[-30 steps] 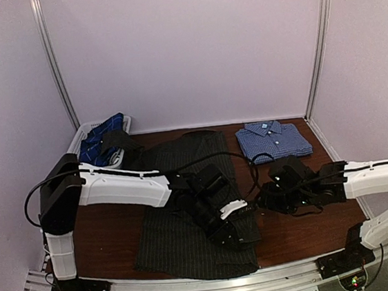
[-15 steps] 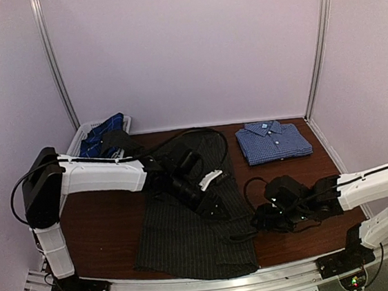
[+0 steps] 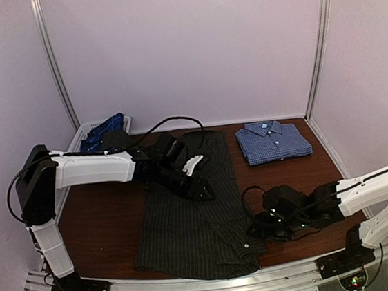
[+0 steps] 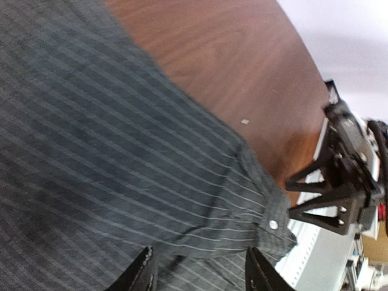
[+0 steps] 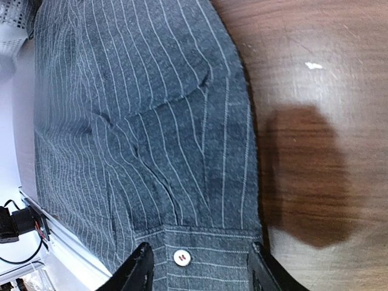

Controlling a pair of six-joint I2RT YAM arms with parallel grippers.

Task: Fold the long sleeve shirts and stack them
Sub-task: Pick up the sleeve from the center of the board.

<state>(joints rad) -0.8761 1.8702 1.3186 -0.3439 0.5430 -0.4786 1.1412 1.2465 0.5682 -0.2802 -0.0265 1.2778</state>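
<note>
The charcoal pinstripe shirt (image 3: 181, 223) lies spread on the wooden table, with one sleeve folded down along its right side. The sleeve's buttoned cuff (image 5: 200, 257) is at the near right corner. My left gripper (image 3: 202, 190) is open and empty above the shirt's upper middle; in the left wrist view (image 4: 200, 276) cloth and the cuff (image 4: 267, 227) lie below it. My right gripper (image 3: 257, 229) is open, and in the right wrist view (image 5: 200, 273) the cuff lies between its fingertips. The blue-and-white check shirt (image 3: 273, 140) lies folded at the back right. The navy plaid shirt (image 3: 103, 135) sits in the basket.
A white mesh basket (image 3: 81, 133) stands at the back left corner against the wall. Bare wood (image 3: 105, 224) lies left of the pinstripe shirt and to the right of it (image 3: 301, 176). A metal rail (image 3: 195, 288) runs along the near edge.
My left gripper has drawn back from the near right part of the shirt to its upper middle. My right gripper has moved nearer and left, to the cuff.
</note>
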